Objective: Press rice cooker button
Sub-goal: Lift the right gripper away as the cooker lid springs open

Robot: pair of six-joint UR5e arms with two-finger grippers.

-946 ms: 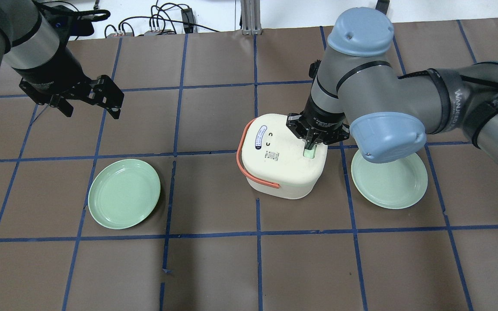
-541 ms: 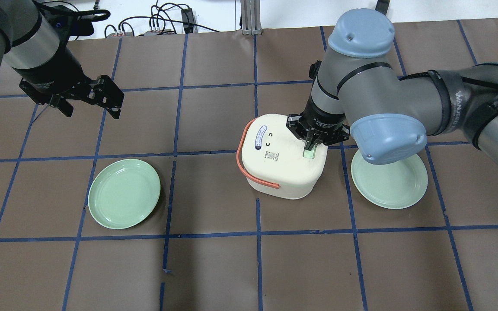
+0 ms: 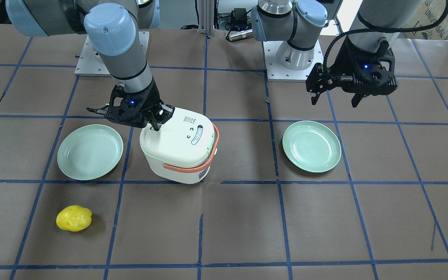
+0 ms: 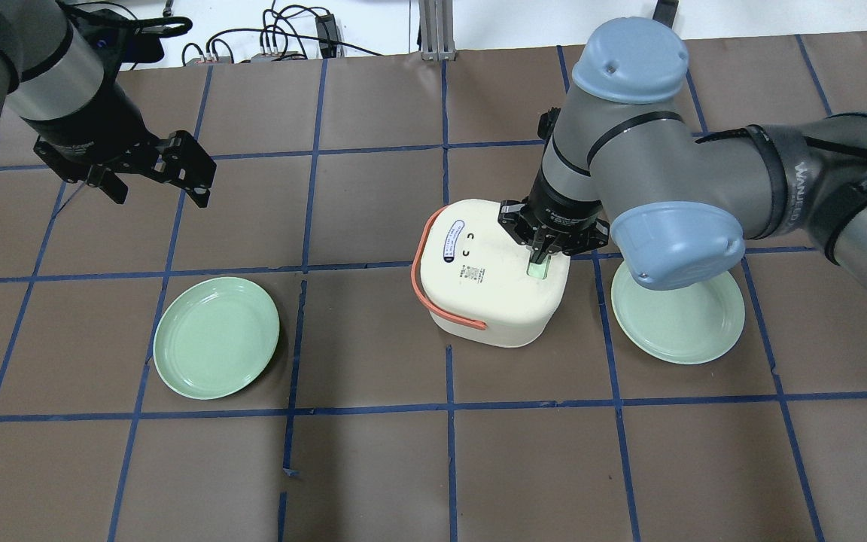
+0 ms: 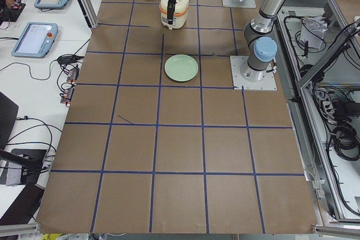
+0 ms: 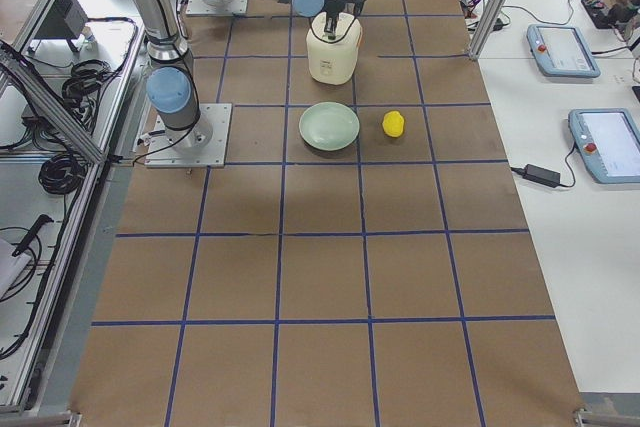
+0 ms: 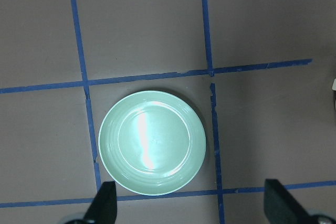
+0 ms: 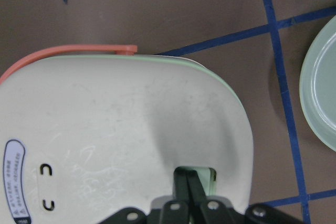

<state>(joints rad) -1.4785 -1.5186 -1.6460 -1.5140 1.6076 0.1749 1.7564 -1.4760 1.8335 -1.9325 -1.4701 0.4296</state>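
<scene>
The white rice cooker with an orange handle stands mid-table, also in the front view. Its green button sits in a recess at the lid's edge and shows in the right wrist view. My right gripper is shut and points straight down. Its closed fingertips rest in the button recess on the button. My left gripper is open and empty. It hovers above the table far to the left, above a green plate.
One green plate lies left of the cooker. Another green plate lies close to its right, partly under my right arm. A yellow lumpy object lies on the operators' side of the table, beyond that plate.
The right arm has shifted very slightly. Its closed fingertips stay on the green button. The left arm and the cooker have not moved.
</scene>
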